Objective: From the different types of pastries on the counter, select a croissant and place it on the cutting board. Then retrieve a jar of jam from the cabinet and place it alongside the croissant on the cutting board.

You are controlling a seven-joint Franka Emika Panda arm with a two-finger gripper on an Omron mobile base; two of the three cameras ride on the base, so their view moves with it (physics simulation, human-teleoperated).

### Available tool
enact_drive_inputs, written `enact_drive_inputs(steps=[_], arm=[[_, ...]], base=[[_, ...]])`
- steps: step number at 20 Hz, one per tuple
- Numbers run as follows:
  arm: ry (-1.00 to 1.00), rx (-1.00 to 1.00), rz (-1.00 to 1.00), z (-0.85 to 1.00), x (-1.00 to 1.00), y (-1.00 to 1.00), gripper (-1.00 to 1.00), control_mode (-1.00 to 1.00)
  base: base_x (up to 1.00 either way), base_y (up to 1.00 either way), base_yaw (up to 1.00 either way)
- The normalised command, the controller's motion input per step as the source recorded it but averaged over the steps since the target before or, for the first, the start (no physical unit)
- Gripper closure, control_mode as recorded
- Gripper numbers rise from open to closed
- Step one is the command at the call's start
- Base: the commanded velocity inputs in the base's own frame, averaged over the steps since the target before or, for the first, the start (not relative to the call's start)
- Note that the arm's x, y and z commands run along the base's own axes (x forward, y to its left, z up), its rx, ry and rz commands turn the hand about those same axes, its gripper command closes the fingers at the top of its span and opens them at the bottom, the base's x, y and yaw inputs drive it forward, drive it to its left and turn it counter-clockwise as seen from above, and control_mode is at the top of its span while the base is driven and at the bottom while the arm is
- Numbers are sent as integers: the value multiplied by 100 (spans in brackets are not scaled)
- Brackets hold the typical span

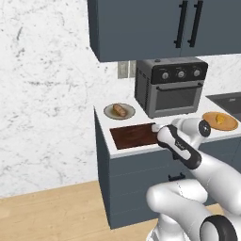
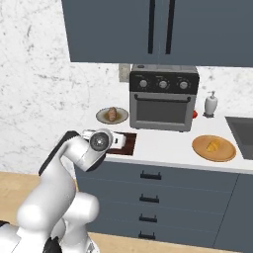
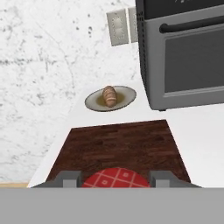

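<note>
Red checked jar of jam (image 3: 116, 177) between hand (image 3: 116, 178) fingers, no readable writing

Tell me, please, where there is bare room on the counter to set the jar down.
The cutting board is bare, bordered by the grey plate behind and the toaster oven at its far right. White counter also lies free between the oven front and the wooden plate. The gap between grey plate and oven is tight.
</note>
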Motion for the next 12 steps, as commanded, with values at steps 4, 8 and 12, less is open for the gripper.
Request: enact_drive_inputs(steps=[4, 8, 12], arm=[[-15, -1, 2, -14, 5, 17, 100, -100], [-11, -2, 4, -30, 3, 23, 100, -100], [-4, -1, 4, -32, 0, 19, 100, -100]], base=[[0, 0, 0], [0, 0, 0], [0, 0, 0]])
